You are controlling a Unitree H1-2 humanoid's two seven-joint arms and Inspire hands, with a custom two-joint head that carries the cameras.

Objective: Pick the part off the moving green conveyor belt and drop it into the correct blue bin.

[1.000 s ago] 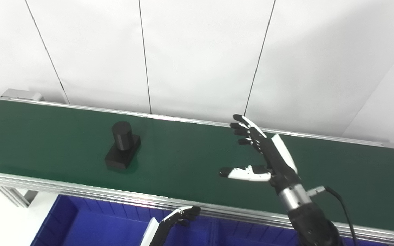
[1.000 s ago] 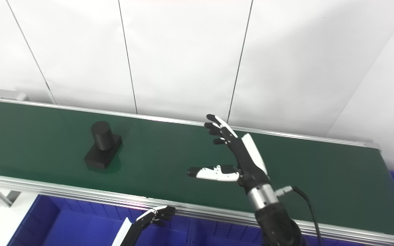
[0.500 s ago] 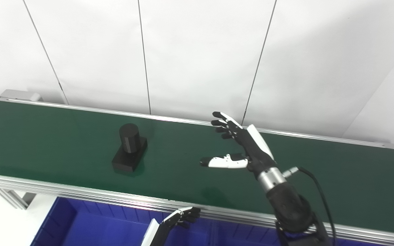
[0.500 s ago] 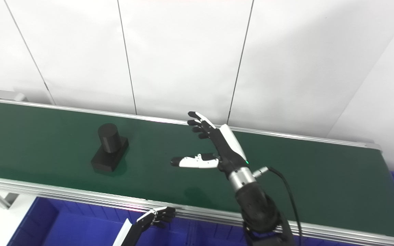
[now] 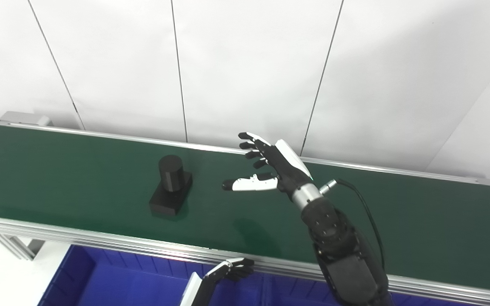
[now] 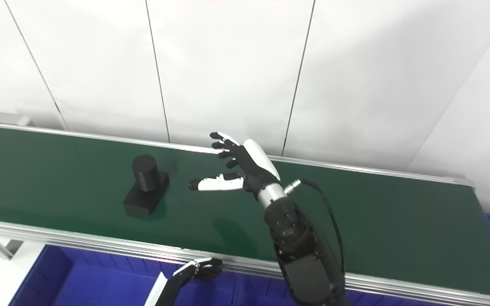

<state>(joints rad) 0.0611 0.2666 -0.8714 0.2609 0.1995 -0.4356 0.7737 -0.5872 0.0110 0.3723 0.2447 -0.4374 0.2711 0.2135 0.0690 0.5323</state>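
A black part (image 5: 171, 186), a short cylinder standing on a rectangular block, rides on the green conveyor belt (image 5: 79, 170) left of centre. My right hand (image 5: 272, 168) hovers over the belt to the right of the part, open, with thumb and fingers spread and nothing in it. A gap of bare belt separates its thumb tip from the part. My left hand (image 5: 228, 272) hangs low in front of the belt's near rail, over the blue bin (image 5: 113, 280), fingers loosely curled and holding nothing.
The belt's aluminium near rail (image 5: 100, 240) runs along the front, with blue bins below it. A white panelled wall (image 5: 245, 63) stands right behind the belt. A black cable (image 5: 366, 212) loops off my right wrist.
My right hand has moved left and farther across the belt toward the part, staying open. The part has drifted right along the belt. My left hand has barely moved.
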